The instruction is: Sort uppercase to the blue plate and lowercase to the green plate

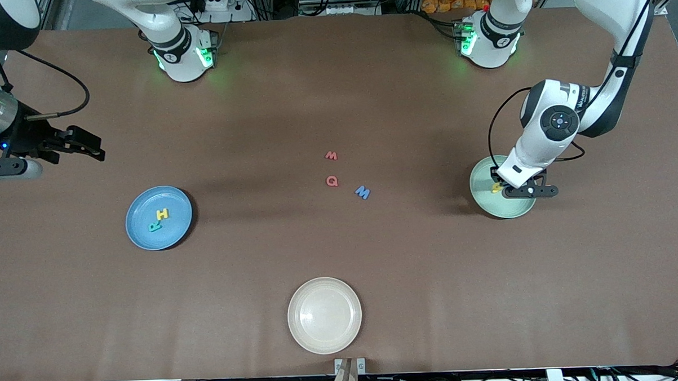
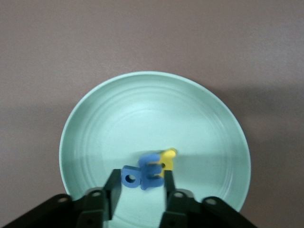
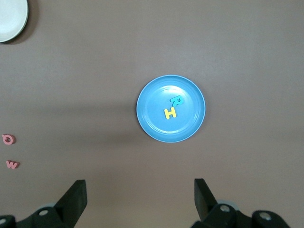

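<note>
While the left end effector [image 1: 524, 192] hung low over the green plate [image 1: 487, 199] near the worktop's edge at the left arm's end, a yellow letter [image 1: 496, 188] showed in the plate just beside its fingers. The right end effector [image 1: 83, 146] waited in the air by the edge at the right arm's end, off to the side of the blue plate [image 1: 143, 234], which carried a yellow H [image 1: 163, 214] and a teal R [image 1: 154, 225]. Mid-worktop lay a small red w [image 1: 331, 155], a red Q [image 1: 331, 181] and a blue M [image 1: 363, 192]; a cream plate [image 1: 324, 315] sat by the edge nearest the front camera.

From the left wrist, the left end effector [image 2: 140, 187] stood partly open, with a blue g [image 2: 129, 178] and a blue m [image 2: 151, 171] lying in the green plate [image 2: 142, 109] between its fingers [image 2: 112, 190] and a yellow h [image 2: 166, 160] touching the m. Whether the fingers touched the letters could not be told.

From the right wrist, the right end effector [image 3: 140, 197] was spread wide, holding nothing, with the blue plate [image 3: 152, 126] well apart from it.
</note>
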`<action>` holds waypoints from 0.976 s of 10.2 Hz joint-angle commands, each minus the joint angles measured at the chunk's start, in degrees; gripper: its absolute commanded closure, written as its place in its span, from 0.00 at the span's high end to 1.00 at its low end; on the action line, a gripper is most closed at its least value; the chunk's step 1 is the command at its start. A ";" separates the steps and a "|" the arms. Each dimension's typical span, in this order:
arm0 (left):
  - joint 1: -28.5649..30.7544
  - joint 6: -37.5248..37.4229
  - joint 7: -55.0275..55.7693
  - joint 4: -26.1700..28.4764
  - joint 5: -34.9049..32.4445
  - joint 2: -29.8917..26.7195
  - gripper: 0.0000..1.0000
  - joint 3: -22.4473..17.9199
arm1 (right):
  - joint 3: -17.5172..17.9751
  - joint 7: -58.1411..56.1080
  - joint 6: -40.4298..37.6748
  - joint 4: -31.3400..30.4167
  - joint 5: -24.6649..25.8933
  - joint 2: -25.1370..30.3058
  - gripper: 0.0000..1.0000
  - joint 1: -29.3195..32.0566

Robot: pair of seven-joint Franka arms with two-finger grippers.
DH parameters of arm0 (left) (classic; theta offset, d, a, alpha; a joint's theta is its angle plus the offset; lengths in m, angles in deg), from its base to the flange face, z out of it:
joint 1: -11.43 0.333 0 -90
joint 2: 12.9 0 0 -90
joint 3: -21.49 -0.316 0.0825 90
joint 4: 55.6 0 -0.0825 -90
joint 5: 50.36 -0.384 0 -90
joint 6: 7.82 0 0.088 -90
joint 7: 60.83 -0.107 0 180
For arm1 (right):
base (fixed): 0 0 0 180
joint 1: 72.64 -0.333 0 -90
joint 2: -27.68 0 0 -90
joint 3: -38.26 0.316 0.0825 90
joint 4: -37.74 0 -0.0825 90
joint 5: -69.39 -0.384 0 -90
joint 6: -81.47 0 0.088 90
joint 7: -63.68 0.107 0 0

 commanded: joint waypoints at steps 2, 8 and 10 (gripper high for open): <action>1.43 -0.50 -0.96 0.01 1.70 -5.68 0.88 0.75 | -0.06 0.16 -0.28 0.58 -0.46 0.00 1.00 0.03; 0.99 -14.92 -1.84 -5.00 10.66 -13.16 0.97 2.41 | -1.73 -0.54 -0.80 2.16 1.74 0.70 1.00 1.18; 1.16 -15.53 -1.93 -4.83 10.84 -13.96 0.99 2.59 | -1.82 -0.63 -0.80 2.42 1.65 0.79 1.00 1.18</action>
